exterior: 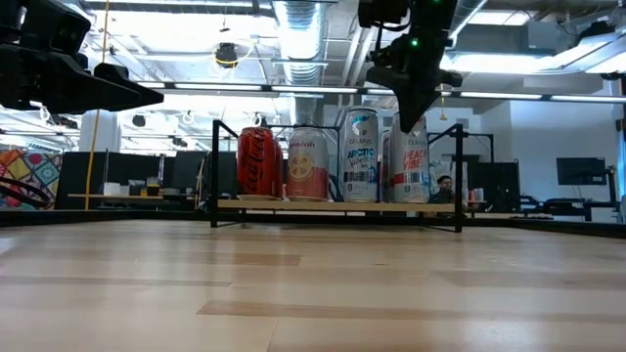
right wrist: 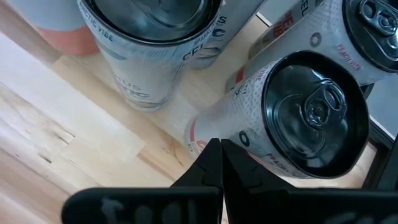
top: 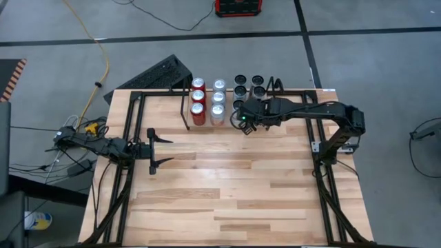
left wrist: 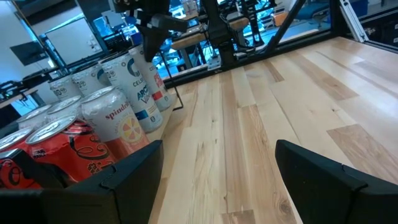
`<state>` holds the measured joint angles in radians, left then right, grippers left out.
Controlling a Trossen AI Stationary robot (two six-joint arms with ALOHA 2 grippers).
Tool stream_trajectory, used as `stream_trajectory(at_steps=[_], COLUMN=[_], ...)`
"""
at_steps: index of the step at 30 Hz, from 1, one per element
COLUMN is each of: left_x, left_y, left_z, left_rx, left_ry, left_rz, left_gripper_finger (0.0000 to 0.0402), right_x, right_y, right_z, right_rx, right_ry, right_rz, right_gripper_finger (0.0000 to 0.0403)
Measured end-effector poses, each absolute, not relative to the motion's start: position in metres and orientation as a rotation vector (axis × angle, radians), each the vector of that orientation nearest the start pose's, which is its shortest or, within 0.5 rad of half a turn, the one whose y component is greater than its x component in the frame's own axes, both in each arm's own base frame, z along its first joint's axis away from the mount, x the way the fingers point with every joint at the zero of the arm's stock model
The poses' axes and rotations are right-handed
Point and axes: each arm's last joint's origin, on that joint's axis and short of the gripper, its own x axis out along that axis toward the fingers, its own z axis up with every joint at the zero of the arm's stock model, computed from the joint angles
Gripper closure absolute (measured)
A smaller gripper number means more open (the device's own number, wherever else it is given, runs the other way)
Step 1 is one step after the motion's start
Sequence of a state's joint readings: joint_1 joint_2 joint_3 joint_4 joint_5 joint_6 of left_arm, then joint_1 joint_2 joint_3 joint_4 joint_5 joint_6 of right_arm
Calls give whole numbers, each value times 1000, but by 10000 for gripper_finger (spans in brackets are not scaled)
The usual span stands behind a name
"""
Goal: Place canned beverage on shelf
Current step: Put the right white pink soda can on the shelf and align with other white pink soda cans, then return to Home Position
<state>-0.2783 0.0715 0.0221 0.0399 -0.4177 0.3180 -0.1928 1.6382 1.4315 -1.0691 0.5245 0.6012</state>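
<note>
The black-topped can (right wrist: 314, 115) stands at the right end of the shelf (exterior: 337, 205), near the table's far edge, beside the other cans (top: 207, 100). Our right gripper (exterior: 411, 115) hovers just above it, fingers pressed together, holding nothing. We reckon a careless swing could topple the can. Our left gripper (top: 153, 150) waits spread at the left.

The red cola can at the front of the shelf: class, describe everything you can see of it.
The red cola can is shiny metal with black script lettering and a silver top. It stands upright at one end of the front row on the black wire shelf, beside a pale Spindrift can. No gripper touches it.
</note>
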Motion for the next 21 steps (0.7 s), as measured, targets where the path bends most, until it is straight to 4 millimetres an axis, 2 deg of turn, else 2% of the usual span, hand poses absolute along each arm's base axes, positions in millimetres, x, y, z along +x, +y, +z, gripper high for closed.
stream_trajectory(at_steps=[13,21], left_x=[98,98], left_y=[-16,-16], left_z=[169,169], left_rx=[321,321], left_ry=[31,32], left_rz=[137,137], left_gripper_finger=[104,104], right_x=[309,312], right_y=[-70,-56], right_z=[286,287], right_rx=[315,303], right_ry=[1061,1056], right_rz=[-920,-884], right_gripper_finger=[384,384])
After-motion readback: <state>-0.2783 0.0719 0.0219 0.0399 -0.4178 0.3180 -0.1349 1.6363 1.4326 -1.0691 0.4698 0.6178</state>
